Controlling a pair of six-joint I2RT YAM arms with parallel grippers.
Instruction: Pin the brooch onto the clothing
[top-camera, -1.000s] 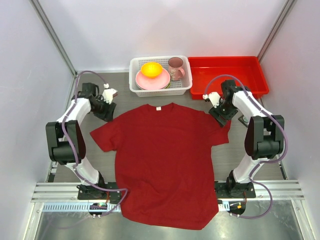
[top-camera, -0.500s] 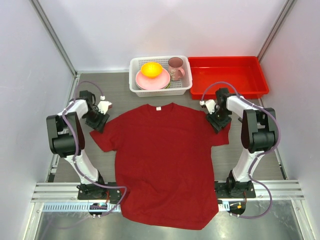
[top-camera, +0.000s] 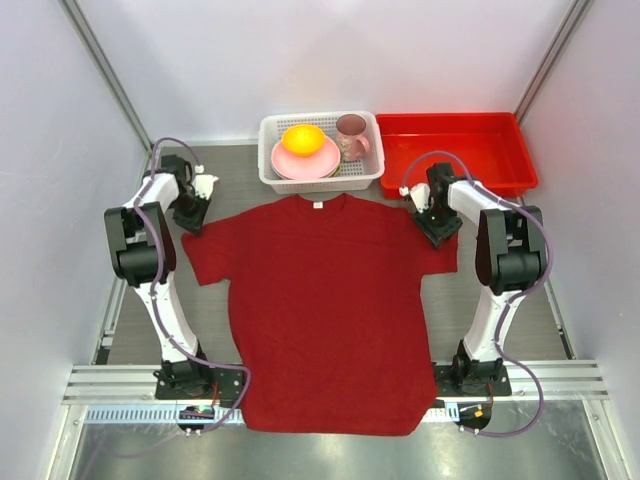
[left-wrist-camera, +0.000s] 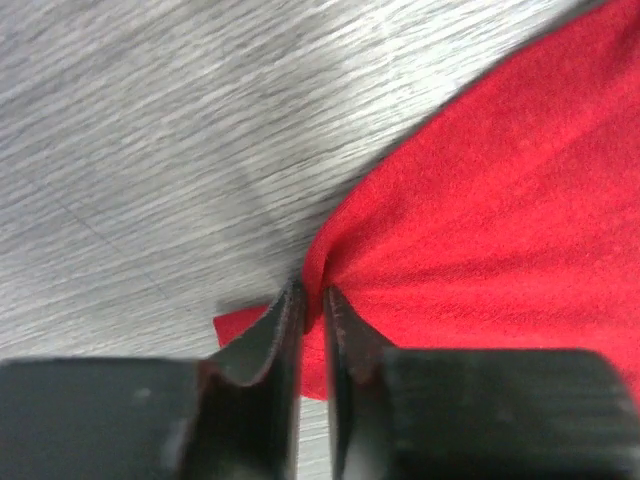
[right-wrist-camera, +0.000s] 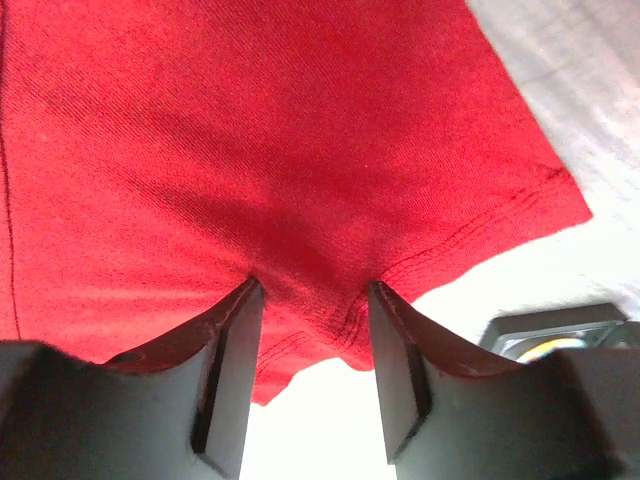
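Note:
The clothing, a dark red T-shirt (top-camera: 325, 300), lies flat on the table with its collar and white label toward the back. My left gripper (top-camera: 192, 212) is at the left sleeve. In the left wrist view it (left-wrist-camera: 312, 300) is shut on a thin fold of the shirt's edge (left-wrist-camera: 500, 200). My right gripper (top-camera: 438, 228) rests on the right sleeve. In the right wrist view its jaws (right-wrist-camera: 312, 290) stand apart, pressed onto the sleeve (right-wrist-camera: 250, 130) with hem fabric bunched between them. The brooch is in its black case, at the lower right of that view.
A white basket (top-camera: 320, 186) with a pink plate, an orange bowl (top-camera: 302, 138) and a pink cup (top-camera: 351, 135) stands just behind the collar. A red tray (top-camera: 460, 155) sits at the back right. Grey walls close both sides.
The shirt has slid toward the back of the table, and both grippers moved back with it. The left gripper shut on the sleeve edge. The right jaws narrowed.

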